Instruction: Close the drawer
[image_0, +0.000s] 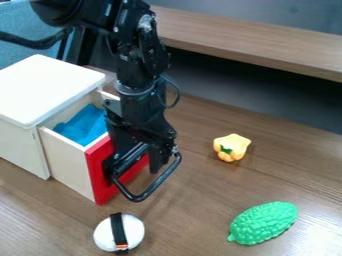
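The pincer (137, 165) hangs at the left of centre, directed downward, and is located at the red front (100, 189) of the drawer. It stands apart, and contact with the front cannot be confirmed. A black bent bar (138, 197) projects at the near side of the pincer; its point of attachment is not clear. The black arm (135, 65) comes in from the far left edge, with a cable (27, 42) beside it

The drawer (67, 165) is open. It extends to the near right out of a white cabinet (43, 90) at the left, and its pale side wall is exposed. A blue item (85, 125) lies inside the drawer, its form partly hidden

On the wooden surface (200, 220), near and just beside the drawer's front corner, sits a rounded white object (137, 231) with a black band across it and a small orange mark. Right of the pincer and well apart from it lies a yellow-orange lobed toy (232, 145) with a green patch. Nearer and farther right lies a green, bumpy, elongated toy (264, 222)

At the far side, a raised wooden ledge (254, 37) runs above a dark recess. Blue-grey material (17, 25) is seen at far left
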